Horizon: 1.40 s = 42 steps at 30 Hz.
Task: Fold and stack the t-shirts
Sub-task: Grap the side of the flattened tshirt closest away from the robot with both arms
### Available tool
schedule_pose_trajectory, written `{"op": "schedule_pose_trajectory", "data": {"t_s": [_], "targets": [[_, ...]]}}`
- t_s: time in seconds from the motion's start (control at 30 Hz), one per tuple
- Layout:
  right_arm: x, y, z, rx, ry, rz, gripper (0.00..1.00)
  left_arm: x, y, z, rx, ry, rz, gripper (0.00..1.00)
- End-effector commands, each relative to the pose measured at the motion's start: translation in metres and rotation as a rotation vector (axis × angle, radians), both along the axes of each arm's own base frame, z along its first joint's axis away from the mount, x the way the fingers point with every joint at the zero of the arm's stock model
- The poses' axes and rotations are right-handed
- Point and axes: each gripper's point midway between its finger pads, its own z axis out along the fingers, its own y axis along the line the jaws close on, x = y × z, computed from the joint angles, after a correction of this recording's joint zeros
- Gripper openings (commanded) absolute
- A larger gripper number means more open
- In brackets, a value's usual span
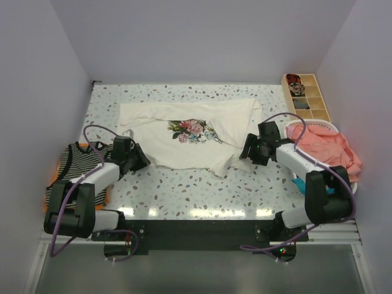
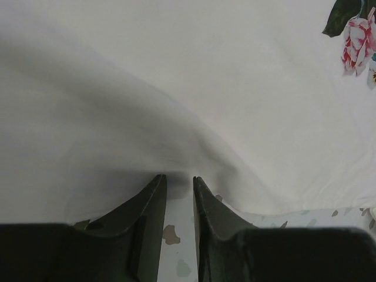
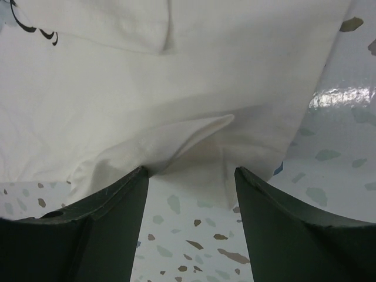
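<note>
Left wrist crops cream t-shirt at rose print.

No legible text; black script on cream t-shirt unreadable.

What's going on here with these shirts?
A cream t-shirt lies spread print-up on the table. The robot's left hand pinches its near left edge; the right hand stands open around a fold at the near right edge. A striped shirt lies at left, a pink one in a basket at right.
</note>
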Motion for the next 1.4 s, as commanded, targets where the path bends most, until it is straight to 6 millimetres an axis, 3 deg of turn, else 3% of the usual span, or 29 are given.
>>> {"op": "schedule_pose_trajectory", "data": {"t_s": [0.0,0.23,0.3,0.43,0.57,0.7,0.8,1.0,1.17,1.37], "targets": [[0.035,0.002,0.010,0.041,-0.101,-0.020,0.64,-0.014,0.007,-0.008,0.052,0.051,-0.014,0.30],[0.048,0.008,0.021,0.111,-0.150,-0.024,0.63,-0.016,0.009,-0.009,0.059,0.058,-0.007,0.30],[0.049,0.007,0.032,0.111,-0.183,-0.017,0.63,-0.016,0.009,-0.009,0.060,0.058,-0.007,0.30],[0.049,0.003,0.033,0.063,-0.186,0.031,0.63,-0.015,0.010,-0.010,0.063,0.058,-0.005,0.30],[0.045,0.016,0.039,0.110,-0.186,0.117,0.60,-0.015,0.009,-0.010,0.059,0.060,-0.007,0.30],[0.027,0.023,0.060,0.165,-0.199,0.149,0.61,-0.015,0.010,-0.009,0.062,0.058,-0.003,0.30],[0.016,0.015,0.056,0.133,-0.189,0.128,0.63,-0.013,0.009,-0.007,0.057,0.053,-0.005,0.30],[0.026,-0.005,0.042,0.029,-0.180,0.061,0.64,-0.014,0.009,-0.006,0.057,0.053,-0.005,0.30],[0.039,-0.002,0.024,0.052,-0.118,0.047,0.63,-0.014,0.010,-0.002,0.063,0.042,0.003,0.30],[0.047,0.011,0.020,0.120,-0.090,0.063,0.62,-0.014,0.012,-0.002,0.068,0.046,0.007,0.30]]}}
